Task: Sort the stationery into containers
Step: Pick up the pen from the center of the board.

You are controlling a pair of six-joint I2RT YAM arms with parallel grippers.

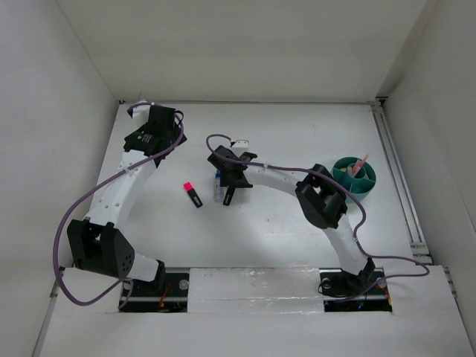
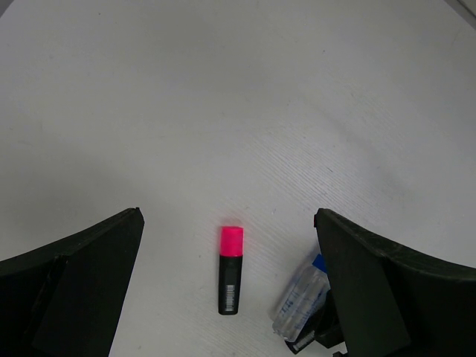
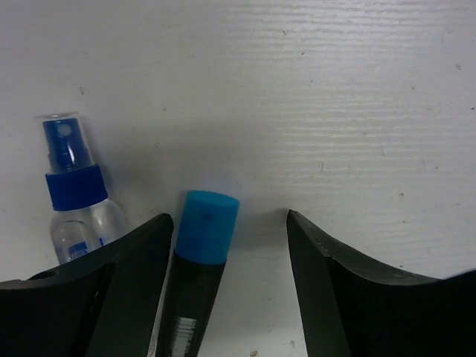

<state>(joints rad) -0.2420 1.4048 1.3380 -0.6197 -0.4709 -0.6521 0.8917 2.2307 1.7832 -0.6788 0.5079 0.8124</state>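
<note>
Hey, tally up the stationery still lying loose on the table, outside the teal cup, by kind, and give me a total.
Markers: 2 (pink-capped marker, blue-capped marker)
Spray bottles: 1 (clear spray bottle with a blue cap)
Total: 3

Left arm [image 1: 126, 186] stretched far-left, left fingers [image 2: 74, 290] wide; right arm [image 1: 282, 175] centred, right fingers [image 3: 357, 305] parted.
</note>
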